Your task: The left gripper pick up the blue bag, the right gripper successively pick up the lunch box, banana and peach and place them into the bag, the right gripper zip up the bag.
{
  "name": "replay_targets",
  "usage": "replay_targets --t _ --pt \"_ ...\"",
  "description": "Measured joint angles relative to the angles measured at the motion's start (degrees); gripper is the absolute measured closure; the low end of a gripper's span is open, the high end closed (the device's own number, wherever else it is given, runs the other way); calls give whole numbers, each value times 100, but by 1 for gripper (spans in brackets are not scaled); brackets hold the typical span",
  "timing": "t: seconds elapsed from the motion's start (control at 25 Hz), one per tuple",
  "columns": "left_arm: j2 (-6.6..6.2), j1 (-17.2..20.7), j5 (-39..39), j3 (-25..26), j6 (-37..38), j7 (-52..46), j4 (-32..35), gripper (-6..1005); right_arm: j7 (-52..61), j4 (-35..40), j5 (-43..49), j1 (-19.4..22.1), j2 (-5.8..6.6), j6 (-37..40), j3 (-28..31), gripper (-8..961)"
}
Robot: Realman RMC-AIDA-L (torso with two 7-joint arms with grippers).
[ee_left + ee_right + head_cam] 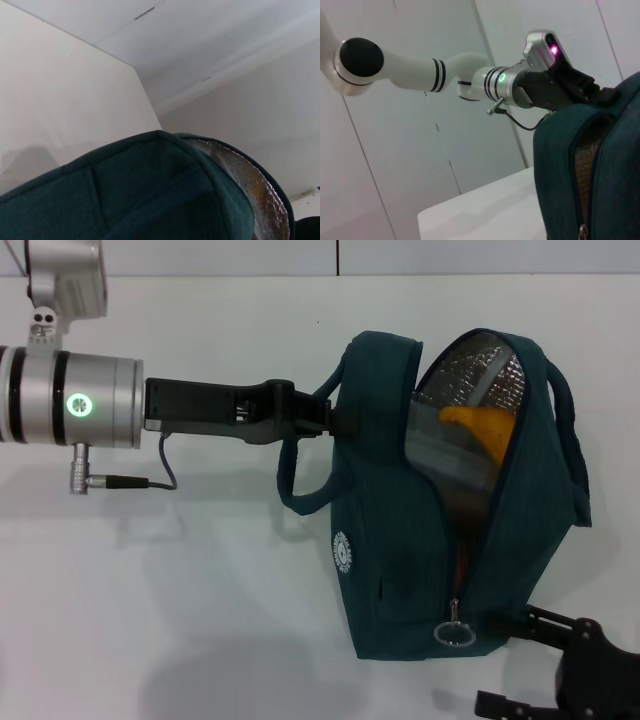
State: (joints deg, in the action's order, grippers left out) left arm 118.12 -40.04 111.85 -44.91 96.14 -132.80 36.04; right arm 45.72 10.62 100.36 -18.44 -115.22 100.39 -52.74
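Teal fabric makes up the large dark lunch bag [400,540] that fills the centre and right of the head view, standing on the white table [200,640]. Its long axis runs top to bottom in that frame, the open mouth toward the upper right and the zipped end toward the bottom edge. The silver foil lining shows in the gap, and inside it sits a yellow-orange curved banana [485,425], its tip pointing down into the bag. A white round logo marks the bag's left side, and a metal ring zip pull [455,632] hangs near the bottom of the zip.

From the left of the frame the left gripper [335,415], a black two-pronged claw on a silver cylinder with a green-lit ring, reaches across horizontally and pinches the bag's upper left edge beside a looped handle.

At the lower right corner the right gripper [535,625], another black claw, lies just beside the bag's bottom corner; its fingers stand wide open.
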Motion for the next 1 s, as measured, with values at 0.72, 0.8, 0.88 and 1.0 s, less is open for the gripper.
replay_targets --t 0.72,0.8,0.88,1.0 --pt "0 11 -20 0 10 28 0 958 20 -322 8 -321 -68 -235 -200 141" --pt "0 15 -22 0 10 28 0 958 15 -359 -6 -332 -73 -258 -183 141" --pt "0 17 -23 0 10 28 0 958 8 -387 -12 -340 -73 -261 -161 142" --pt "0 16 -23 0 10 28 0 957 15 -394 -53 -351 -73 -290 -157 151"
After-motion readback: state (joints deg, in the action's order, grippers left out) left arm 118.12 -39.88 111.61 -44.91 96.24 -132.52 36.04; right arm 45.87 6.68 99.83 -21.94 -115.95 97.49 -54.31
